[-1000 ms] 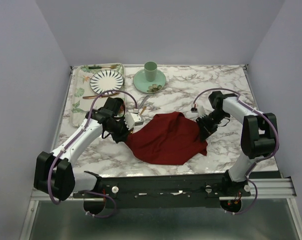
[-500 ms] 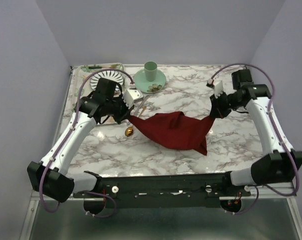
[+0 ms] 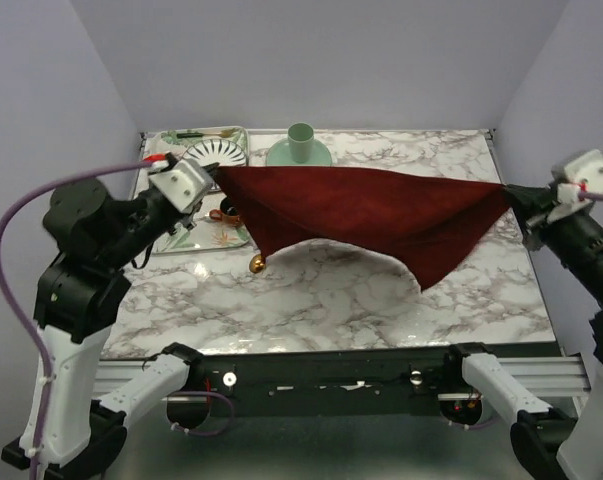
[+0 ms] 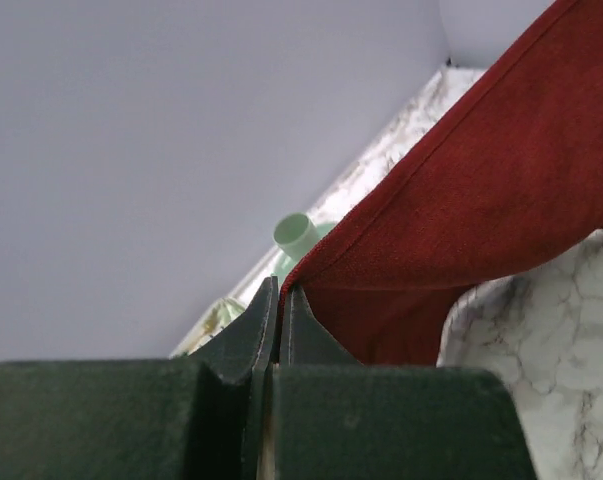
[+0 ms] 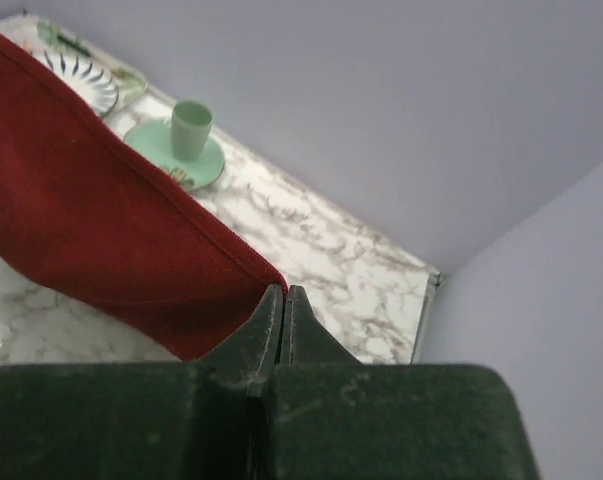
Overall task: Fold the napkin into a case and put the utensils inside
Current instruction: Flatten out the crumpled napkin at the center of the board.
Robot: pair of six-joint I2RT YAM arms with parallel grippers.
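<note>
Hanging taut above the marble table (image 3: 321, 300), the dark red napkin (image 3: 381, 215) spans both arms. The left gripper (image 3: 211, 172) pinches one corner tight and the right gripper (image 3: 511, 195) pinches the opposite corner. A gold spoon (image 3: 257, 264) lies beneath its sagging edge.

1. The napkin (image 3: 381, 215) is off the tabletop (image 3: 331, 300). It was a crumpled heap and is now stretched wide in the air, lower edge sagging.
2. The left hand (image 3: 214, 170) has gone up and out left, pinching one corner.
3. The right hand (image 3: 509, 191) has gone up and out to the right edge, pinching the opposite corner.
4. The gold spoon (image 3: 258, 263), covered a second ago, now lies bare below the napkin's left part.
</note>
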